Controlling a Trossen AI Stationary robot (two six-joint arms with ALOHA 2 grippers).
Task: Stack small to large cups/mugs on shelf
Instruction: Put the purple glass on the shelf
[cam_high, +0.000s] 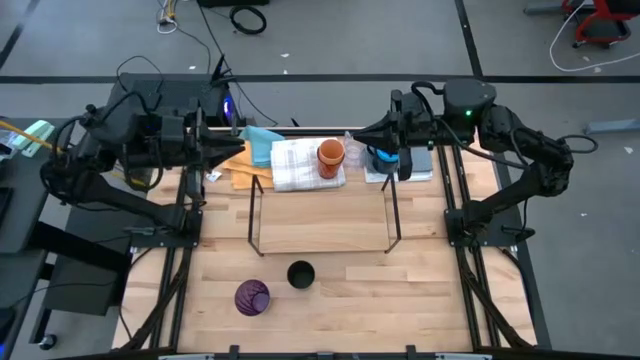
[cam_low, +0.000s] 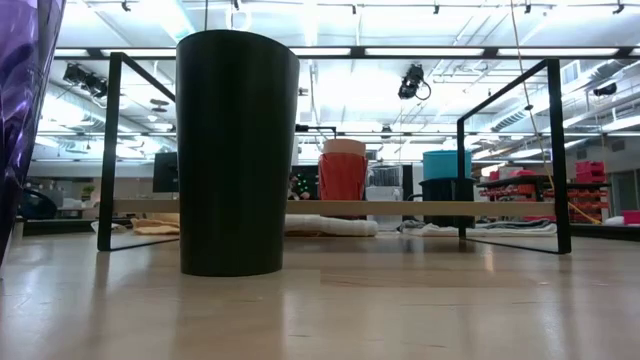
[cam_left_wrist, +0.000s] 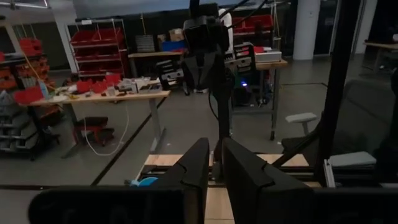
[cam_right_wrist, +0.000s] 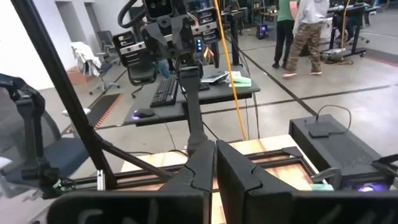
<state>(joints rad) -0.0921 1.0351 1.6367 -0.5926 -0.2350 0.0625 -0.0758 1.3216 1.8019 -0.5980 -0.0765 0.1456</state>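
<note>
Both arms wait raised at the table's back edge, the left gripper (cam_high: 232, 150) slightly open and the right gripper (cam_high: 362, 133) shut, both on nothing, pointing toward one another. The shelf (cam_high: 322, 250) stands mid-table with no cup on it; an orange cup (cam_high: 331, 156) sits on a white cloth (cam_high: 298, 163) just behind it. A black cup (cam_high: 301, 274) and a purple cup (cam_high: 251, 297) stand near each other at the front, and a blue cup (cam_high: 382, 158) shows below the right gripper.
</note>
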